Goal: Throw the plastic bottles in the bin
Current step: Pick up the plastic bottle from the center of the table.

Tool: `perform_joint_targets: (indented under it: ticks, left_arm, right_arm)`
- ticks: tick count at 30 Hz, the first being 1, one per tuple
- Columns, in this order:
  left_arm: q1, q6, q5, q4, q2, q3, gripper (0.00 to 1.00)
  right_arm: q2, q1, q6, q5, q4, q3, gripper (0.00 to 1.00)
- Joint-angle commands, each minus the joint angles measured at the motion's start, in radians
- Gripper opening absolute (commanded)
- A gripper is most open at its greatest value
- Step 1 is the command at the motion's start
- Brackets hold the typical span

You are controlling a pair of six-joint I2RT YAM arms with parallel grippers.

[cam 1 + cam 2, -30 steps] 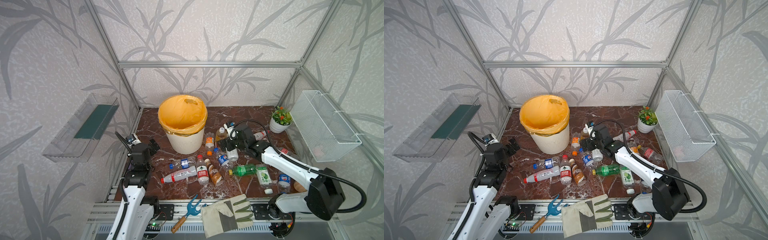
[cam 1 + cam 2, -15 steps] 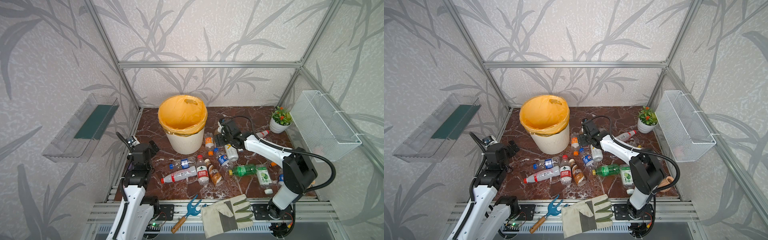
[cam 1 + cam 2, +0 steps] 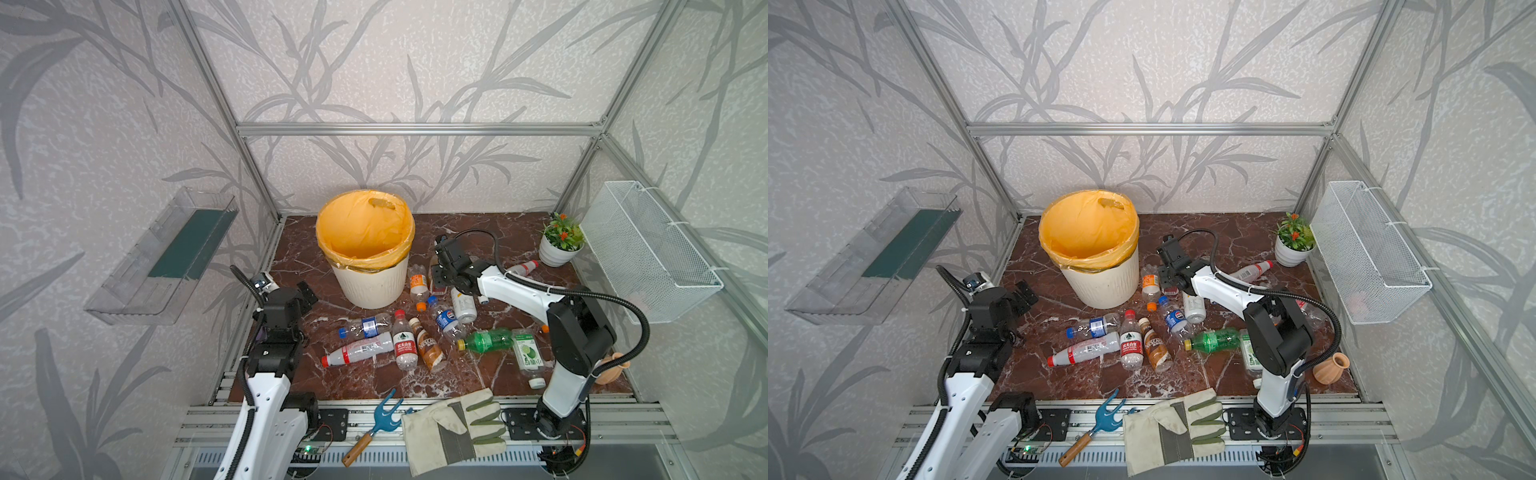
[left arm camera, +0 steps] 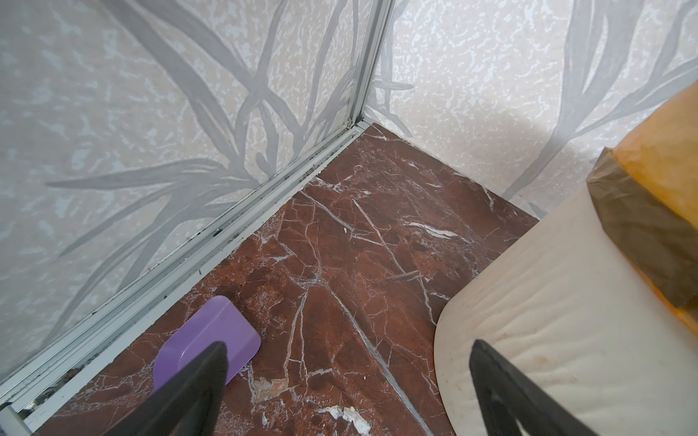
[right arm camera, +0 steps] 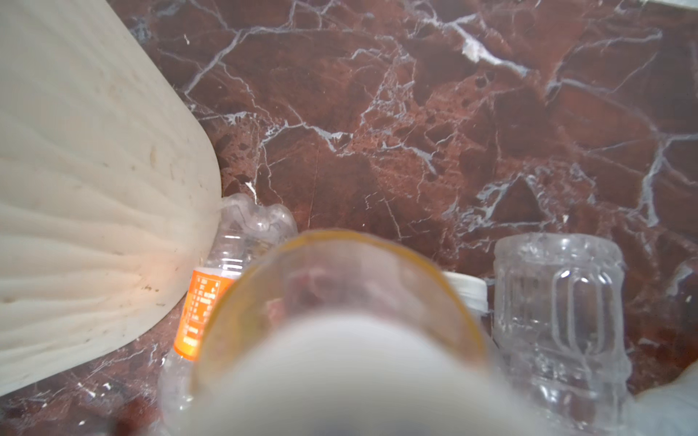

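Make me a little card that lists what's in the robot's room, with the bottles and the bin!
bin: cream bucket with an orange bag, upright, no bottle seen inside
on the marble floor: a green bottle, a brown bottle and many clear ones, scattered in front of the bin
right end effector: closing on a clear bottle beside the bin
left end effector: open, holding nothing, near the bin
other things: glove, potted plant, wire basket
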Motion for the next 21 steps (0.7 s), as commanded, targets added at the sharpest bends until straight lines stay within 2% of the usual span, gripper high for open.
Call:
perform_joint_targets:
  ticks: [1,7,11,17,21]
  left_arm:
    - [-0.002,-0.012,-0.026,-0.012,-0.014,0.021,0.99]
    - [-0.002,-0.014,-0.014,-0.011,-0.006,0.025,0.99]
    - [-0.002,-0.012,-0.003,-0.007,-0.009,0.028,0.99]
    - [-0.001,-0.015,0.035,-0.003,-0.008,0.036,0.99]
    - [-0.001,-0.01,0.045,-0.018,-0.01,0.049,0.99]
  right_arm:
    - [-0.077,0.005,0.016,0.017,0.026,-0.017,0.38]
    - [-0.239,-0.002,0.021,0.022,0.037,-0.056,0.4]
    - [-0.345,-0.042,0.013,-0.001,0.017,-0.064,0.43]
    - [-0.489,-0.21,0.037,-0.158,0.009,-0.059,0.46]
    - [-0.534,-0.309,0.045,-0.235,0.014,-0.022,0.5]
